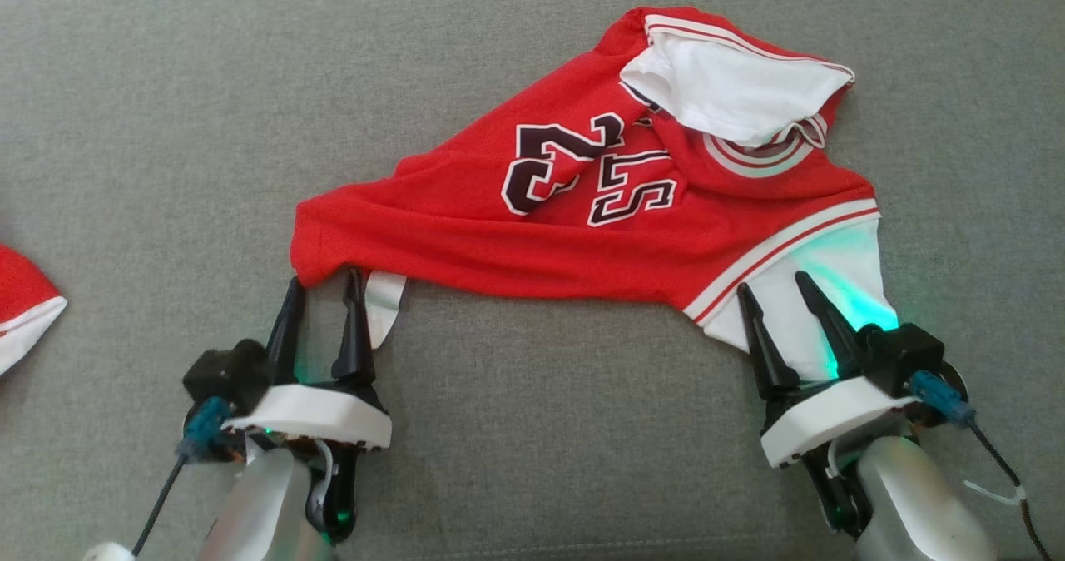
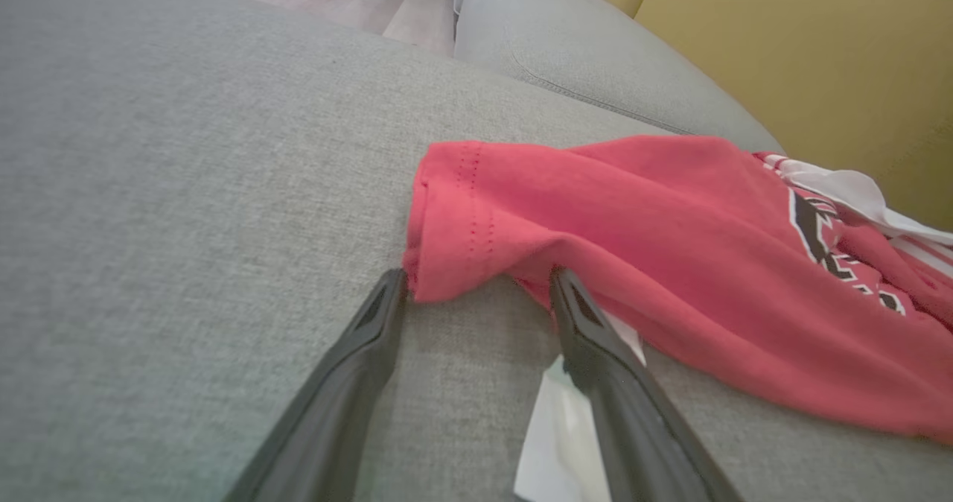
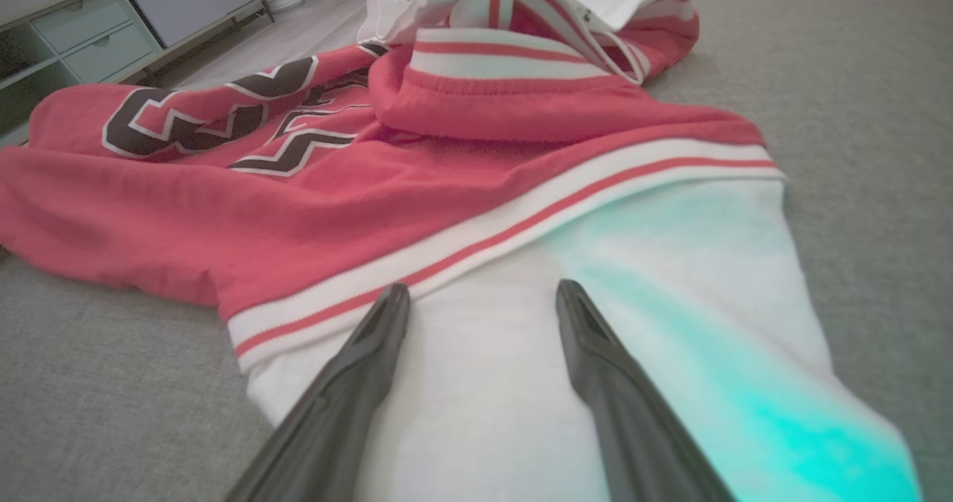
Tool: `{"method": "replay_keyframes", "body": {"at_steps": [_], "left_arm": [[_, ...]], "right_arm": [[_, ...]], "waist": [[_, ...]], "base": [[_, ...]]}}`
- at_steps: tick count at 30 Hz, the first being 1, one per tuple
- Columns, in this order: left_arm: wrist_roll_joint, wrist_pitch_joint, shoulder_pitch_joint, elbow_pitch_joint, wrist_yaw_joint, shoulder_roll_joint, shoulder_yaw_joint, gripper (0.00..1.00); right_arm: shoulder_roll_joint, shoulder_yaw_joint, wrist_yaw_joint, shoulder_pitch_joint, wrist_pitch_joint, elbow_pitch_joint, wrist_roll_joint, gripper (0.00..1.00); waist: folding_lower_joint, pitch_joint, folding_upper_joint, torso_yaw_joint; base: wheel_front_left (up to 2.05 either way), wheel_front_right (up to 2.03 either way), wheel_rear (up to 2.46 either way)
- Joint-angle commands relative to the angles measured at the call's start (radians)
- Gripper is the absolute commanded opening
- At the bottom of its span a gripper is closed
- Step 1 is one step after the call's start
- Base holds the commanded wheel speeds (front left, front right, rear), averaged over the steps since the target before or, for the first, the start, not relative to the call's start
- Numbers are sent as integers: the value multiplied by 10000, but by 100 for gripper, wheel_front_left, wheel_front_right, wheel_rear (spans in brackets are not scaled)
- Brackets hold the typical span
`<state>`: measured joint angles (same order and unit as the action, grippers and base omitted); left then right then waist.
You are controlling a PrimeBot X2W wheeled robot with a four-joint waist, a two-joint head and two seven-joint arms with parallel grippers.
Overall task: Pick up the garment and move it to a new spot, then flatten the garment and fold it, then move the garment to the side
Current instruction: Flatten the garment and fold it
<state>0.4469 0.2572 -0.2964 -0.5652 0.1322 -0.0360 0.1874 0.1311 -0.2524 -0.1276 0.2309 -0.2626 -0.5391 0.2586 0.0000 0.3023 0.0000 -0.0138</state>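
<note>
— Where is the shirt [image 1: 499, 240] just now?
— Lying rumpled in the middle of the grey sofa seat [image 1: 125, 128]. It is red, with dark numbers [image 1: 582, 174] facing up. One white sleeve [image 1: 844, 265] is spread flat at the near right, and the other sleeve [image 1: 732, 86] is bunched up at the far end.
— And the arms?
— Both are at its near side. The left gripper [image 1: 325, 278] has its two fingers spread apart, with the red hem corner sitting between the tips. One tip touches the hem, but nothing is pinched. A white strip [image 1: 387, 303] pokes out from under the shirt beside the inner finger.
— The right one?
— The right gripper [image 1: 772, 282] is spread wide too. Its fingers lie over the white sleeve, just short of the striped band [image 1: 782, 249], and they grip nothing. A green glow falls on the sleeve beside them.
— Anything else on the seat?
— A bit of red-and-white cloth [image 1: 25, 311] off to the robot's left, well apart from the shirt. Beyond the seat there is a yellow cushion [image 2: 819, 55].
</note>
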Motion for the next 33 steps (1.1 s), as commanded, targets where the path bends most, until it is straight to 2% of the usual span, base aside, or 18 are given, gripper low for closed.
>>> {"method": "replay_keyframes", "body": {"at_steps": [1, 8, 9, 10, 11, 17, 22, 29, 33], "left_arm": [[-187, 46, -295, 97, -16, -158, -192, 100], [-801, 46, -642, -118, -16, -236, -409, 100], [-893, 46, -668, -143, -16, -235, -452, 76], [-1000, 46, -689, -128, -16, -235, -475, 47], [-1075, 46, -695, -118, -16, -233, -481, 0], [-1239, 46, -591, -132, -16, -230, -357, 0], [-1124, 46, -141, 457, -16, -213, -188, 0], [-631, 46, 711, 794, -16, -253, 633, 0], [-302, 46, 1317, 328, -16, -497, 1086, 0]], "right_arm": [[57, -255, -31, -149, 8, 107, 61, 100], [82, -258, -31, -101, 8, 115, 52, 100], [85, -258, -31, -100, 8, 110, 51, 100], [87, -261, -31, -102, 8, 98, 49, 100], [86, -269, -31, -105, 8, 83, 44, 100], [53, -335, -31, -181, 8, -66, 65, 100], [-51, -313, -31, -446, 8, -224, 180, 100], [-193, -322, -31, -1009, 8, -214, 359, 100], [-325, -194, -31, -1316, 8, -226, 402, 100]], "waist": [[0, 24, 0, -31], [0, 94, 0, -102], [0, 91, 0, -100], [0, 81, 0, -95], [0, 67, 0, -87], [0, -226, 0, 41], [0, -986, 0, 407], [0, -2116, 0, 1065], [0, -2689, 0, 1241]], "base": [[0, 0, 0], [0, 0, 0], [0, 0, 0], [0, 0, 0], [0, 0, 0], [0, 0, 0], [0, 0, 0], [0, 0, 0], [0, 0, 0]]}}
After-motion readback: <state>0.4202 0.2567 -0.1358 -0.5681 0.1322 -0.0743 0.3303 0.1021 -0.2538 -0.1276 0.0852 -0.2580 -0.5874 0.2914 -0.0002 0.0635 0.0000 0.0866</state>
